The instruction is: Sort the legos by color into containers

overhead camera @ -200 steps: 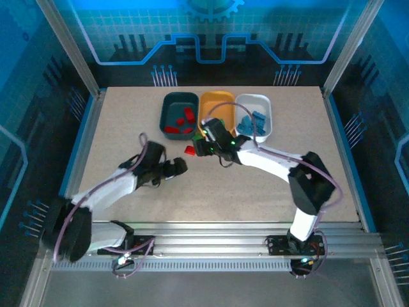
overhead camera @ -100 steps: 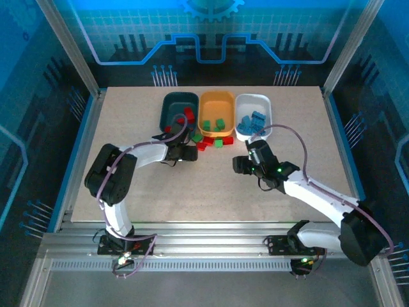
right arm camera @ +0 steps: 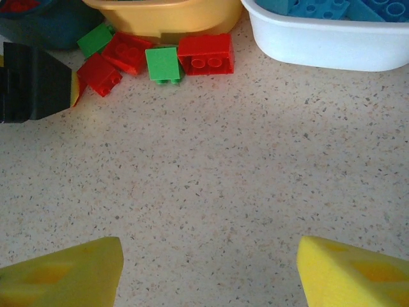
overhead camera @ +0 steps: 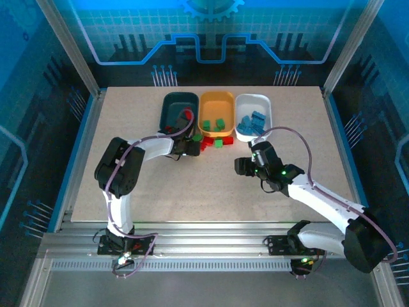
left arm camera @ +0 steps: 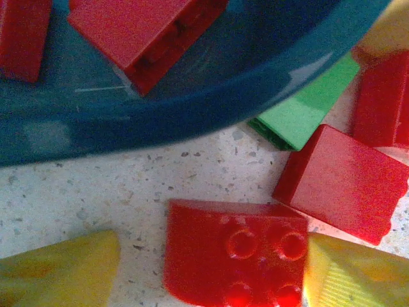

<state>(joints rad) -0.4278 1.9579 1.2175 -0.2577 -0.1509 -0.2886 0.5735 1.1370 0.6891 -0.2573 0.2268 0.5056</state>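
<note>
Left pincer (left arm camera: pixel 212 259) unclenched astride red lego (left arm camera: pixel 235 251), teal tray (left arm camera: pixel 192 109) and other legos (left arm camera: pixel 342 182) close; right pincer (right arm camera: pixel 211 259) unclenched.

Place: robot test cell, lab-like.
Frame: silver aluminium extrusion posts (overhead camera: pixel 70 48) at the corners.
Walls: blue translucent panels (overhead camera: pixel 211 25) printed with gear-and-circuit graphics.
Bench: speckled beige tabletop (overhead camera: pixel 211 192); slotted aluminium rail (overhead camera: pixel 211 233) along near edge.
</note>
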